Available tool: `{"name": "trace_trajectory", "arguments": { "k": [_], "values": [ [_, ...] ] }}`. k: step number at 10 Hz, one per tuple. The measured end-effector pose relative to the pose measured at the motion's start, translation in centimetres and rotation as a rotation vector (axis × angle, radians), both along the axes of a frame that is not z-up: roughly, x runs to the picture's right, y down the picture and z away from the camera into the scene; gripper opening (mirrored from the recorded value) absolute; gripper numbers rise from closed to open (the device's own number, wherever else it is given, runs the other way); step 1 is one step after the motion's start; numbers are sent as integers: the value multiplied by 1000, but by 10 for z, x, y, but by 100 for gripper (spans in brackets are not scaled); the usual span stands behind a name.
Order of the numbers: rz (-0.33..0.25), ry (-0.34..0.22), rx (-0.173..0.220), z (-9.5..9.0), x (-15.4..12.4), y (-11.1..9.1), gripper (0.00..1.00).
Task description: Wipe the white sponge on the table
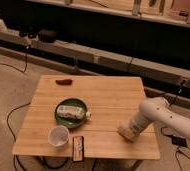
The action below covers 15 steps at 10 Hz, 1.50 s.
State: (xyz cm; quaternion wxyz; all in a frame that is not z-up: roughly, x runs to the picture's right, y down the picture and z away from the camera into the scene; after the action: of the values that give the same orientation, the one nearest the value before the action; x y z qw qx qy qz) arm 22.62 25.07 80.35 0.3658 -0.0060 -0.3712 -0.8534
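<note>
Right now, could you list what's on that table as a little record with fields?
table: light wood
gripper: low at front right, on the white sponge
white sponge: under the gripper, on the table
green plate: left of centre, bottle lying on it
white cup: front left, upright
dark flat object: front edge, beside the white cup
reddish object: far left area
</note>
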Motion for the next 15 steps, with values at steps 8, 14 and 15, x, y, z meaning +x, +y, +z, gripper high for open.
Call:
{"name": "trace_trajectory", "arguments": {
  "k": [8, 14, 15],
  "values": [
    [77, 169, 7, 49, 69, -55, 0],
    [55, 115, 46, 92, 3, -112, 0],
    [55, 100, 54, 94, -8, -117, 0]
  ]
}}
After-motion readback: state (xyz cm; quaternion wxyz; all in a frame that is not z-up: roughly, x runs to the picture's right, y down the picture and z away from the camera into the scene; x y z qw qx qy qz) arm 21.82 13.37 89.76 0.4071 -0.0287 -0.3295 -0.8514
